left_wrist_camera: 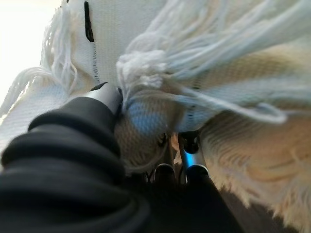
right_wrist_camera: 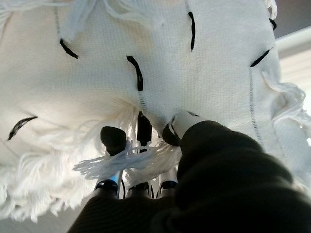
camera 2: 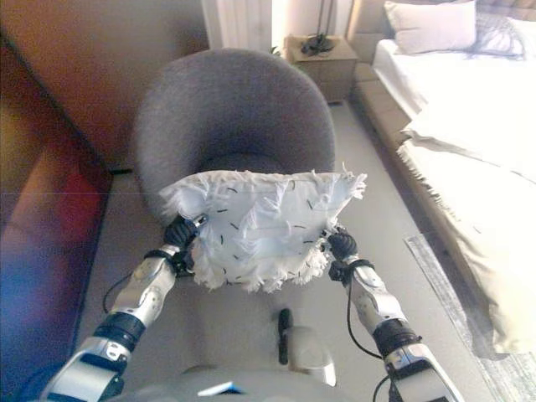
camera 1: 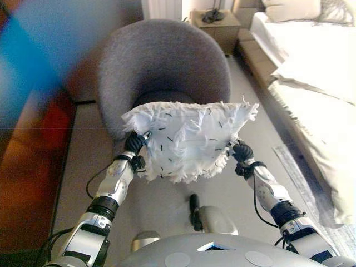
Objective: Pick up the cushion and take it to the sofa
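Observation:
A white fringed cushion (camera 1: 186, 139) with short black stitches hangs in the air between my two hands, just in front of a grey tub armchair (camera 1: 161, 67). My left hand (camera 1: 133, 146) grips its left edge, fingers curled into the fringe in the left wrist view (left_wrist_camera: 104, 94). My right hand (camera 1: 240, 151) grips its right edge, fingers curled into the fabric in the right wrist view (right_wrist_camera: 114, 138). The cushion fills both wrist views (right_wrist_camera: 121, 58).
A bed with white bedding (camera 1: 311, 72) runs along the right side. A wooden nightstand (camera 1: 214, 25) stands at the back. A brown wall panel (camera 1: 28, 167) lines the left. Pale floor (camera 1: 161, 206) lies between, with a rug edge (camera 1: 311, 183) at the right.

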